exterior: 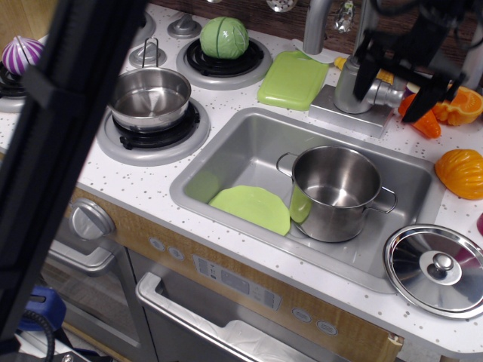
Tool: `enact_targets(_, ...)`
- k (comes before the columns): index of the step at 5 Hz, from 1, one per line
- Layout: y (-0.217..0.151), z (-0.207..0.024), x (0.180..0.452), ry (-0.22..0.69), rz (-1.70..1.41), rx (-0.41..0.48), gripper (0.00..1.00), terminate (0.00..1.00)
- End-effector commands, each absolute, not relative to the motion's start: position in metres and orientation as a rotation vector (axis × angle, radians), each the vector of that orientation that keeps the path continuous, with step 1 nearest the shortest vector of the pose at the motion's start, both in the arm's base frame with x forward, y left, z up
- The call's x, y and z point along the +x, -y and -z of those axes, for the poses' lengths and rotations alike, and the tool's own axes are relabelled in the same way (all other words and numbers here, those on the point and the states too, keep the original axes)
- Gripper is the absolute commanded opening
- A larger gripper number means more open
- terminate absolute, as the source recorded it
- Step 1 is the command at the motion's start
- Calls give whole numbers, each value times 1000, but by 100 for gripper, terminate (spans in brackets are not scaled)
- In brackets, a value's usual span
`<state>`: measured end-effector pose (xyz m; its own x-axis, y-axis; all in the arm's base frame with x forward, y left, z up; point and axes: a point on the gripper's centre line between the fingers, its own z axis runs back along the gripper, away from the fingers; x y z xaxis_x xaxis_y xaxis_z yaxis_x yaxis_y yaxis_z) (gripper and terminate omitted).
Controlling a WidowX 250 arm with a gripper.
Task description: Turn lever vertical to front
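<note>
The black robot gripper (398,84) hangs at the far right of the counter, its two fingers spread apart and straddling the slim silver-grey lever (387,93). The lever projects to the right from the squat silver cylindrical faucet body (349,81), which stands on a grey base plate behind the grey rectangular sink (249,147). Whether a finger touches the lever cannot be determined. In the sink stand a steel two-handled pot (336,192) and a light-green plate (253,207). An orange pumpkin-shaped piece (460,172) lies right of the sink. A round steel lid (438,268) rests at the near right.
</note>
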<state>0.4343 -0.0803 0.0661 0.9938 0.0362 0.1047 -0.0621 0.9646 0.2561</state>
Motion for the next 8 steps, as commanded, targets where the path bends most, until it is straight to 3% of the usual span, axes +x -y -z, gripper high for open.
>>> enact_targets(1, 89, -107, 441, 272, -59, 244, 100, 0)
enact_targets(3, 89, -110, 458, 482, -95, 244, 100, 0)
enact_targets(4, 84, -119, 467, 539, -92, 249, 100, 0)
enact_targets(8, 81, -123, 494, 611, -66, 224, 100, 0)
